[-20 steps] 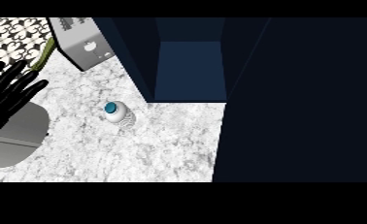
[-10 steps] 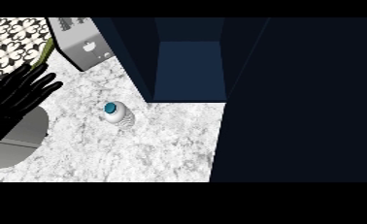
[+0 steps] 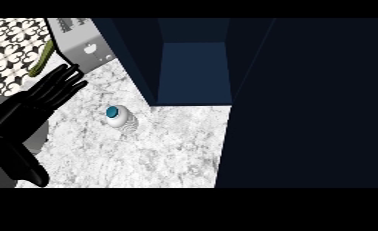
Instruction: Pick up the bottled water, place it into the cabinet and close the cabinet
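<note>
A clear water bottle with a blue cap (image 3: 119, 117) stands upright on the marble counter (image 3: 162, 150), seen from above. Behind and to its right the dark blue cabinet (image 3: 193, 72) stands with its front open, its door (image 3: 303, 105) swung out along the right side. My left hand (image 3: 40, 102) lies open at the left, fingers straight and pointing up-right. Its fingertips are a short way left of the bottle and not touching it. My right hand does not show.
A grey toaster-like appliance (image 3: 83, 45) sits at the back left, just past my fingertips. A patterned tile wall (image 3: 21, 50) fills the far left corner. The open cabinet door covers the right half of the view.
My left hand has moved up and to the right, further into view and closer to the bottle. The bottle and the cabinet have not moved.
</note>
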Controlling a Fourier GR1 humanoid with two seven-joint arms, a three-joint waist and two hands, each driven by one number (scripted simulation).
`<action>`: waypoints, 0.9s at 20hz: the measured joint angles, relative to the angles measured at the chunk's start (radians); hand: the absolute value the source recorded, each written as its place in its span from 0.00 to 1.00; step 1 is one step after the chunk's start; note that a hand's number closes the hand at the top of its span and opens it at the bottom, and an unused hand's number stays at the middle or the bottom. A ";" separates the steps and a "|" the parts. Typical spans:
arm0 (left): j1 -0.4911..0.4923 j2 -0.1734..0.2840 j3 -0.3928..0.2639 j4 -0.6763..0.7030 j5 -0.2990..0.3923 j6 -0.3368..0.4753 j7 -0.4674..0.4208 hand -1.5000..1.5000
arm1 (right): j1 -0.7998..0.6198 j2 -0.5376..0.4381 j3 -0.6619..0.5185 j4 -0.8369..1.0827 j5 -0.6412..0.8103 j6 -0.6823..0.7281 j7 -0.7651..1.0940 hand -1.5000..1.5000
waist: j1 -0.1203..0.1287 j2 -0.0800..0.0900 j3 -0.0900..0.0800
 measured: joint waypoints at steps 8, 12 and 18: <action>-0.049 -0.040 -0.015 0.220 -0.233 -0.037 -0.176 0.00 | -0.008 -0.031 -0.007 -0.005 -0.001 -0.020 -0.005 0.00 | -0.002 0.001 0.000; -0.092 -0.040 -0.020 0.384 -0.351 -0.048 -0.296 0.00 | 0.001 -0.041 0.022 -0.010 0.001 -0.040 -0.005 0.00 | -0.009 0.002 -0.001; -0.153 -0.045 -0.039 0.591 -0.476 -0.036 -0.446 0.00 | -0.028 -0.054 0.034 -0.002 0.009 -0.067 0.011 0.00 | -0.012 0.004 -0.001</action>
